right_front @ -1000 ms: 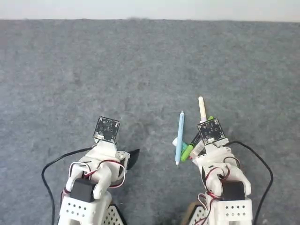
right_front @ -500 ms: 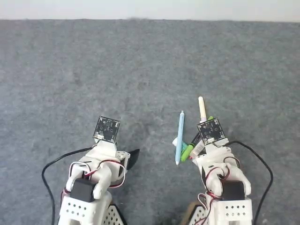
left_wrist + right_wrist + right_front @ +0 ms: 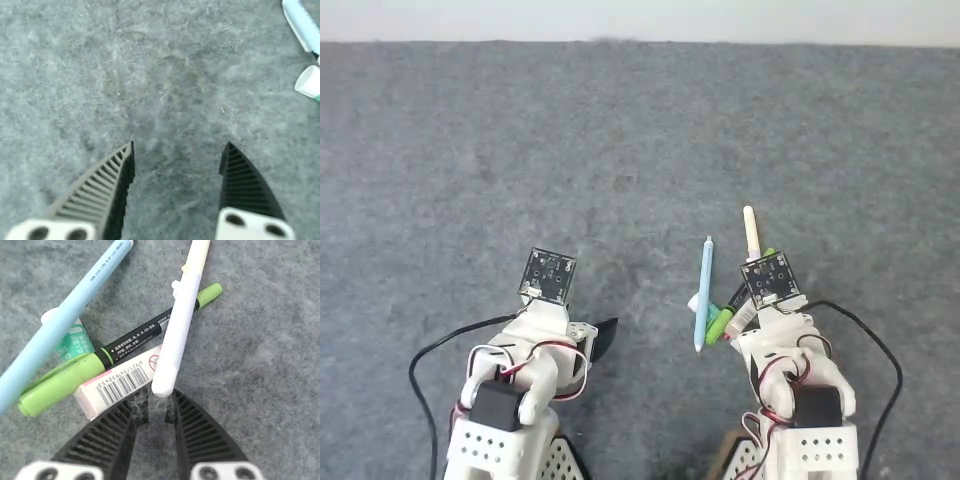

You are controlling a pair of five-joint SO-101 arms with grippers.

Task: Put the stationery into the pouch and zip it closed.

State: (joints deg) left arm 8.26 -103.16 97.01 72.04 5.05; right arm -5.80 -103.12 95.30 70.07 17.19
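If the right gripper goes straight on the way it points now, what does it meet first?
Most likely the white pen, whose end lies just ahead of the right gripper; the eraser sits close beside.

Bright, even, diffuse light; soft faint shadows beneath the blue pen (image 3: 65,320) on matte grey felt (image 3: 640,130).

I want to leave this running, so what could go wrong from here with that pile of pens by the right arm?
1. The white pen lies across the green marker and the eraser, and the blue pen overlaps the marker too; lifting one could drag or scatter the rest.
2. The right gripper sits at the white pen's very end; a grasp there may let the pen pivot or slip out.
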